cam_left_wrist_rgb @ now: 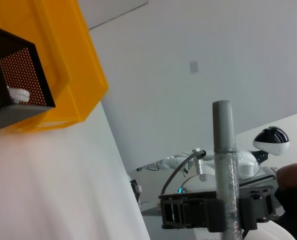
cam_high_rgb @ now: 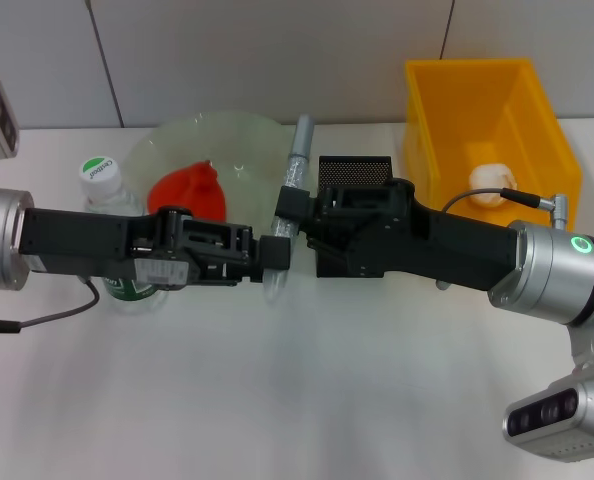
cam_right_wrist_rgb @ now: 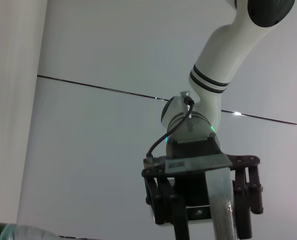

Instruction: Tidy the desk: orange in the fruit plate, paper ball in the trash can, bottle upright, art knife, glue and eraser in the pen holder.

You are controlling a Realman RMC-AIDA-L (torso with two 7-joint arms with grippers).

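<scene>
Glue stick (cam_high_rgb: 291, 205), a long clear tube with glitter inside and a grey cap, hangs between the two arms above the white worktop (cam_high_rgb: 277, 400), lying roughly front to back in the head view with its capped end toward the wall. Left end effector (cam_high_rgb: 274, 255) is opening around the tube's nearer, lower part, while the right end effector (cam_high_rgb: 289, 205) is clamped on it a little higher, so both grippers sit just beside one another on the same tube; each wrist view shows the other arm's fingers round it. Just behind the right arm stands the black mesh pen holder (cam_high_rgb: 354, 170), and the left wrist view shows a small white object inside it. Beyond that sits the yellow trash can (cam_high_rgb: 537, 130) with a paper ball (cam_high_rgb: 492, 183) in it. On the left, a glass fruit plate (cam_high_rgb: 227, 140) carries the orange (cam_high_rgb: 189, 190), and an upright bottle (cam_high_rgb: 102, 185) with a green-and-white cap stands just beside the plate
</scene>
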